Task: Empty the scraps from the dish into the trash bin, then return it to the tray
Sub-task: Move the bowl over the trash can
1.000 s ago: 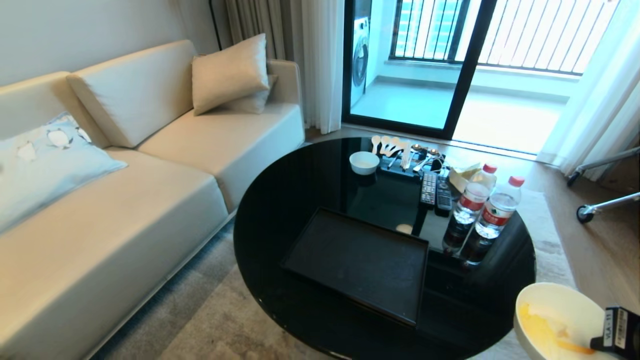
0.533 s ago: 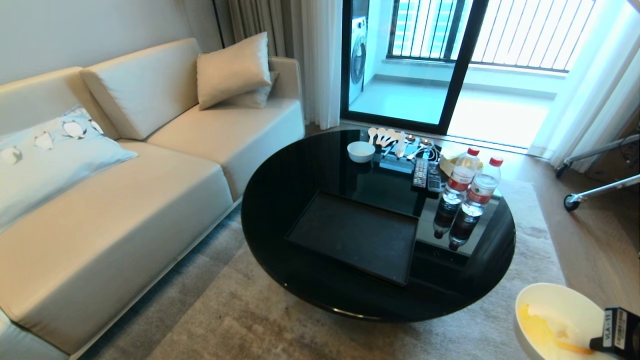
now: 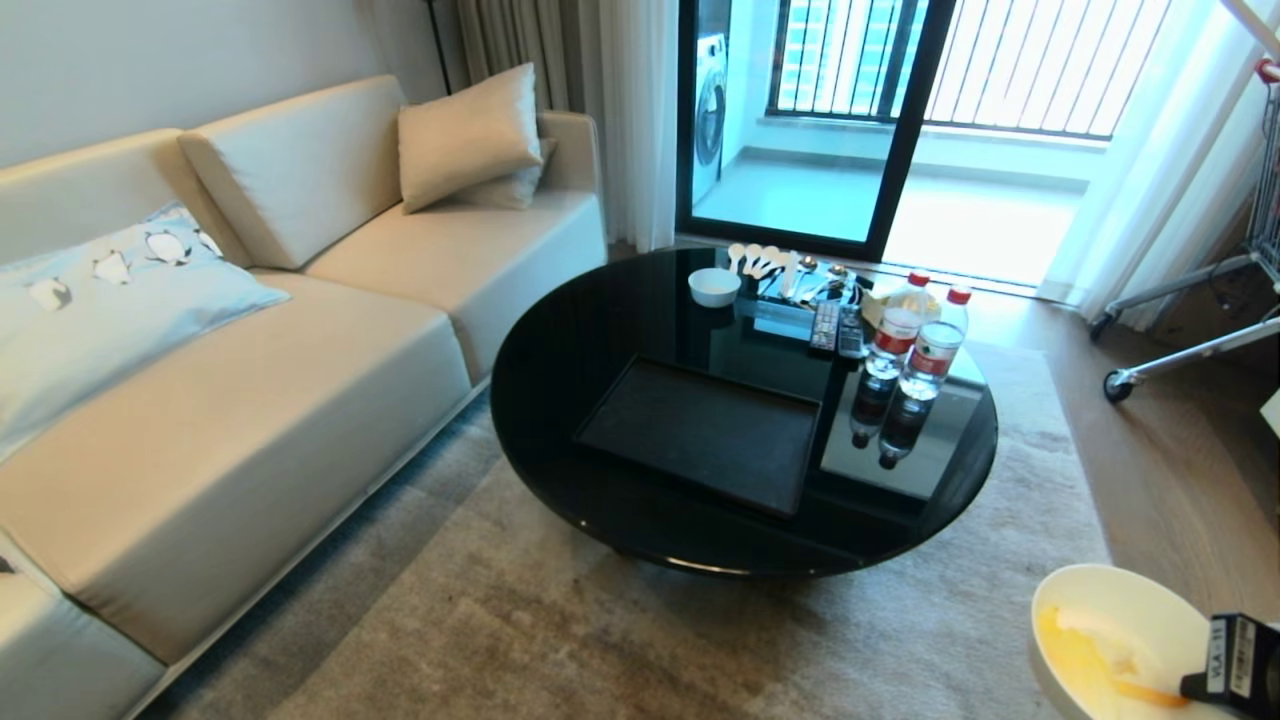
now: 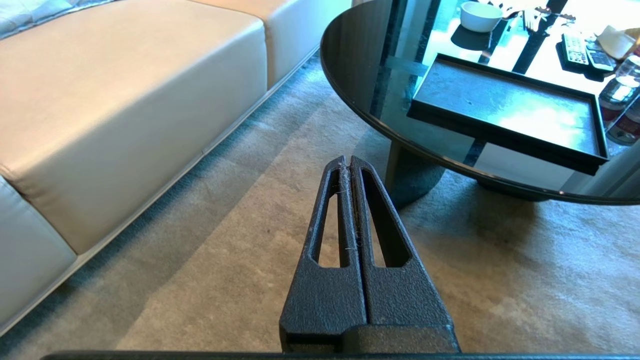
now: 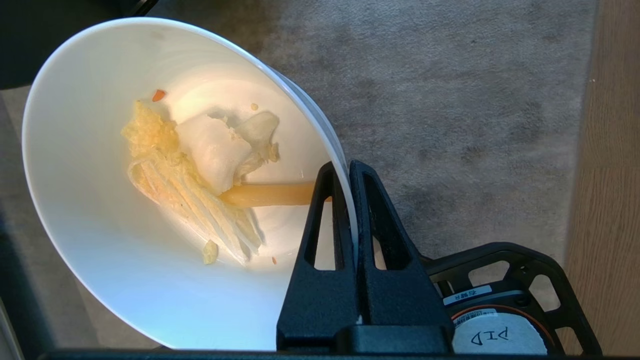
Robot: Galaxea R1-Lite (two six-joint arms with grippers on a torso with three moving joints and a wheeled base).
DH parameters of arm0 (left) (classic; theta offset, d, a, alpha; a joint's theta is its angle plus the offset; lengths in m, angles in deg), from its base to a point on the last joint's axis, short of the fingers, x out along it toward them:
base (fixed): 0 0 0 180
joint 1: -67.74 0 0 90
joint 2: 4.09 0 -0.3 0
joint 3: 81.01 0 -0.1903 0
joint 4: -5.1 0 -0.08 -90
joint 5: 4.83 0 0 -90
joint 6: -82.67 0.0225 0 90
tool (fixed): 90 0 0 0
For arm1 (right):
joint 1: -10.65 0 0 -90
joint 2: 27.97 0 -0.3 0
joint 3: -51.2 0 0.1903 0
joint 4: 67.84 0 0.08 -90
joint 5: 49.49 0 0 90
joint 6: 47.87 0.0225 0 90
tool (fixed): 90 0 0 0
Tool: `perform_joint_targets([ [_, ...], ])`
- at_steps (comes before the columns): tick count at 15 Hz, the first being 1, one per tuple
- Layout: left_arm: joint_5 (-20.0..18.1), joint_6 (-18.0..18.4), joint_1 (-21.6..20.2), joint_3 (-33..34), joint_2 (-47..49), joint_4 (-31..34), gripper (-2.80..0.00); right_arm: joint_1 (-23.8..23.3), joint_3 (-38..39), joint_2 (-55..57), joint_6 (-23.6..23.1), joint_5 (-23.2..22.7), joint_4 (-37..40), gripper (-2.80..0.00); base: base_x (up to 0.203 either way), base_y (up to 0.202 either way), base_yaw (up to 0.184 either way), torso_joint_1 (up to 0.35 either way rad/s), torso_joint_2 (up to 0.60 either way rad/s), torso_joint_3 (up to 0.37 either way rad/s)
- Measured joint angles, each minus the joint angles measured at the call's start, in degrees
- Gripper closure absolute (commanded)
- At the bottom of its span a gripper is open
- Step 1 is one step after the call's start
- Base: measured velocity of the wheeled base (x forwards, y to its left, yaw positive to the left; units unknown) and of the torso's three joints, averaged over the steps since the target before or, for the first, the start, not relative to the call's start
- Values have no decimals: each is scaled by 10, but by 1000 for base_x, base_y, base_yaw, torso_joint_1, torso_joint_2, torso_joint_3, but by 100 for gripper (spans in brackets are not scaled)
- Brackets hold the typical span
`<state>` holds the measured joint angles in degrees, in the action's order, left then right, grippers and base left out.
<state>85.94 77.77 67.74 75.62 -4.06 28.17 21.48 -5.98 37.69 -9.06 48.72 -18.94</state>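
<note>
Meanwhile the whole scene has slid away in the head view: sofa (image 3: 230, 400), round black table (image 3: 560, 400) and the black tray (image 3: 700, 435) on it all sit smaller and farther off than a second ago, while the bowl (image 3: 1110, 640) in the lower right corner has kept its place in the picture, so it is the robot that has backed off from the table, carrying the bowl along, and nothing on the table has moved. That suggests the trip to the bin is under way, though no bin shows in any view yet. The left gripper (image 4: 350, 162) hangs idle over the carpet (image 4: 225, 250) with its fingers pressed together on nothing. On the right, the right gripper (image 5: 347, 167) is clamped tight on the bowl's rim, one finger inside the wall and one outside, the bowl tipped a little above the carpet. The scraps (image 5: 200, 165), pale cabbage, a white lump and orange flecks, lie in the bowl's bottom just ahead of the inner finger
</note>
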Motion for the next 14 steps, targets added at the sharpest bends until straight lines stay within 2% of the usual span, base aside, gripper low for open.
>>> perform_joint_targets([
  [6, 0, 0, 0, 0, 0, 0, 0, 1, -2, -4, -21, 4, -4, 0, 0, 0, 0, 0, 0, 0],
  [14, 0, 0, 0, 0, 0, 0, 0, 4, -8, -12, -18, 4, -1, 0, 0, 0, 0, 0, 0, 0],
])
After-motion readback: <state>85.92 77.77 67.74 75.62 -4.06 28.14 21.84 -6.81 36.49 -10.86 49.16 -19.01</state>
